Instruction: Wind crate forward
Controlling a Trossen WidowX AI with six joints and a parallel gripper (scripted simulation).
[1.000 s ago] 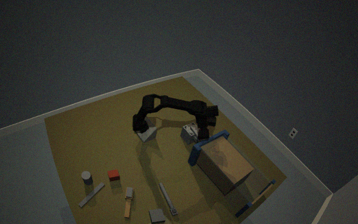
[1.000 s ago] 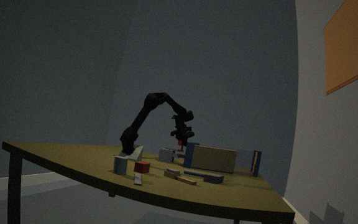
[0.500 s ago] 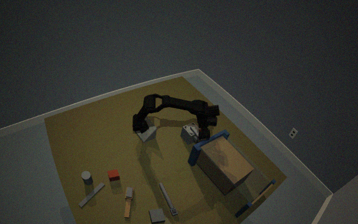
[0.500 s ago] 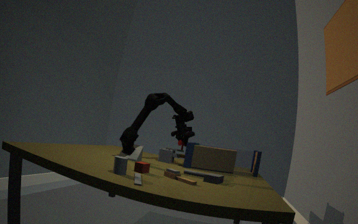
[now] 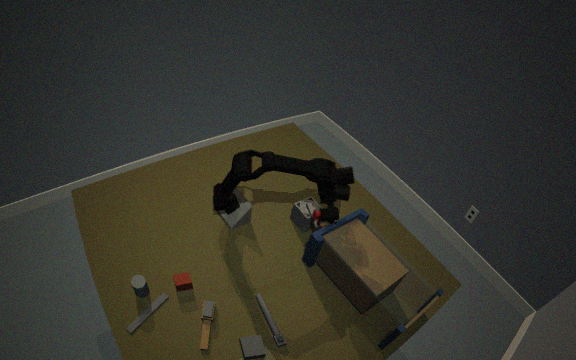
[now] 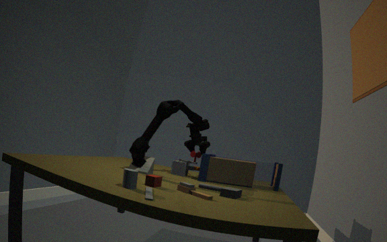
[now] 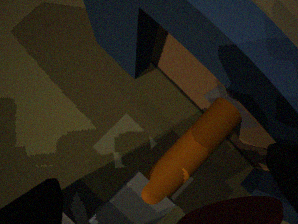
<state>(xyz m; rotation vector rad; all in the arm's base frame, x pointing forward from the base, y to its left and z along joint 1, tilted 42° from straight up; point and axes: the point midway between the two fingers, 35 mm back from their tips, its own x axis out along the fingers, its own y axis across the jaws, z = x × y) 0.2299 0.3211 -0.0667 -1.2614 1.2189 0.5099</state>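
Observation:
The crate [image 5: 363, 257] [image 6: 232, 171] sits flat in the clear-panelled cubby, its front end at the blue frame [image 5: 309, 245] [image 6: 202, 168] at the mouth. I cannot tell whether they touch. The grey winch [image 5: 302, 219] [image 6: 179, 168] stands before the frame. The winch handle's grey arm [image 6: 190, 162] lies across the winch top, with a red knob [image 5: 316, 215] [image 6: 195, 154] [image 7: 235, 211] on its outer end. My gripper [image 6: 197, 150] is open around or just above the knob; fingertip contact is unclear. The key and hole are hidden. An orange cylinder [image 7: 195, 145] lies low between winch and frame.
A grey can [image 5: 139, 286] [image 6: 130, 179], a red block [image 5: 183, 282] [image 6: 154, 181], a flat bar [image 5: 148, 313] [image 6: 149, 193], a wooden-handled tool [image 5: 205, 335] [image 6: 201, 195], a long grey tool [image 5: 269, 318] and a grey block [image 5: 253, 346] lie well away from the winch.

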